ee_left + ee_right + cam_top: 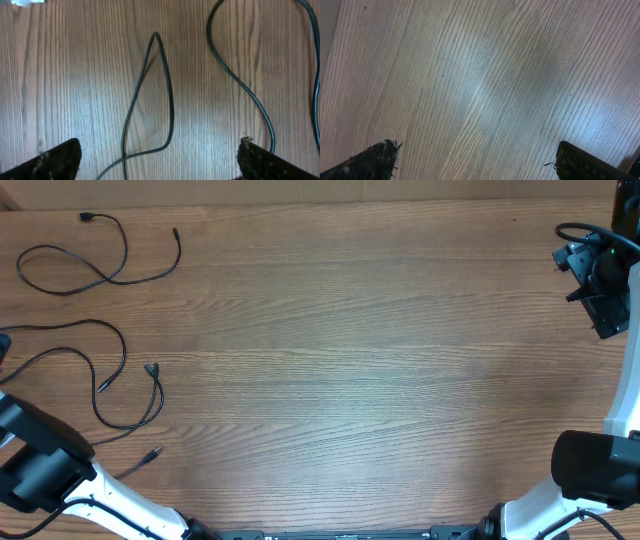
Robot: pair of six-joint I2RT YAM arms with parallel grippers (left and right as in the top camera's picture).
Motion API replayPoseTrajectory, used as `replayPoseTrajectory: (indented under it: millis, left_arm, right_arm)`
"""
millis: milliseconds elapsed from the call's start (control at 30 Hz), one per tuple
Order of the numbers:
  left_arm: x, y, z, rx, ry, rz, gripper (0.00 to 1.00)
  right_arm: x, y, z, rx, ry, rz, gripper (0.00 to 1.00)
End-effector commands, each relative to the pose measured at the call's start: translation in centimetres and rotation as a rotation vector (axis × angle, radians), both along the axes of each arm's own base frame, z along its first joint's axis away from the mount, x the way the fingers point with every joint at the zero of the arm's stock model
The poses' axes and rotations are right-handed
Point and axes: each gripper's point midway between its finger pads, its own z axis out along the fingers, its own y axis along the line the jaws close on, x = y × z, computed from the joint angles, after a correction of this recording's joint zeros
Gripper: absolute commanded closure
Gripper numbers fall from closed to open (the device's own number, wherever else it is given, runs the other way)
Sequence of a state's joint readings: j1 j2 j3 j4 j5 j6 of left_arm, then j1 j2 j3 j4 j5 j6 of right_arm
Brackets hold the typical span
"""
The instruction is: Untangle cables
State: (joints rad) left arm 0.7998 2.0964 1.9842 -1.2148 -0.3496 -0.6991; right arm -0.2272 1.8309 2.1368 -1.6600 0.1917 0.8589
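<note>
Cables (123, 350): far left, mostly separated. Left gripper (160, 142), right gripper (476, 145): jaws released, empty. Next, I judge: grasp cable loop (171, 100).

Cables (122, 345) on table (360, 380), left side: one loop far-left, others nearer, just beyond left arm (40, 460).

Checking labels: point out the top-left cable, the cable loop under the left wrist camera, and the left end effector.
top-left cable (85, 217): overhead view, its plug end.
cable loop (156, 34): left wrist view, tip of the bend.
left end effector (160, 147): left wrist view, midway between its fingertips.
</note>
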Motion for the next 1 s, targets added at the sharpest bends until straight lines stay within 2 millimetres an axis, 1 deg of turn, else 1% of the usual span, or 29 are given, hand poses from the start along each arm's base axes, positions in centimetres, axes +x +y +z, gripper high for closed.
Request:
replayPoseTrajectory:
  millis: [0, 100, 300, 433, 467, 600, 700, 767, 833, 900, 967]
  left_arm:
    - [-1.3, 0.2, -0.3, -0.026, 0.002, 0.023, 0.0]
    - [-2.6, 0.8, -0.8, -0.044, 0.005, 0.054, 0.0]
    - [-5.3, 2.4, -1.0, -0.05, 0.004, 0.124, 0.0]
    - [-6.5, 2.8, -2.2, -0.081, 0.025, 0.136, 0.0]
    - [-6.6, 2.8, -2.7, -0.091, 0.036, 0.129, 0.0]
    - [-7.4, 2.2, -5.5, -0.136, 0.073, 0.126, 0.0]
    - [-7.7, 1.6, -7.5, -0.153, 0.089, 0.118, 0.02]
    - [-8.0, 1.2, -8.9, -0.163, 0.095, 0.118, 0.04]
    - [-8.1, 1.0, -10.0, -0.164, 0.096, 0.117, 0.1]
    - [-7.7, 1.0, -11.1, -0.17, 0.08, 0.073, 0.16]
    - [-6.6, 0.8, -12.3, -0.19, 0.034, 0.004, 0.17]
  right_arm:
    - [-0.1, -0.2, 0.2, -0.019, -0.003, 0.0, 0.0]
    - [-0.1, -0.2, 0.2, -0.019, -0.003, 0.0, 0.0]
    - [-0.1, -0.2, 0.2, -0.019, -0.003, 0.0, 0.0]
    - [-0.1, -0.2, 0.2, -0.019, -0.003, 0.0, 0.0]
    - [-0.1, -0.2, 0.2, -0.019, -0.003, 0.0, 0.0]
    - [-0.1, -0.2, 0.2, -0.019, -0.003, 0.0, 0.0]
    - [-0.1, -0.2, 0.2, -0.019, -0.003, 0.0, 0.0]
    - [-0.1, -0.2, 0.2, -0.019, -0.003, 0.0, 0.0]
    - [-0.1, -0.2, 0.2, -0.019, -0.003, 0.0, 0.0]
    - [-0.1, -0.2, 0.2, -0.019, -0.003, 0.0, 0.0]
    - [-0.1, -0.2, 0.2, -0.019, -0.003, 0.0, 0.0]
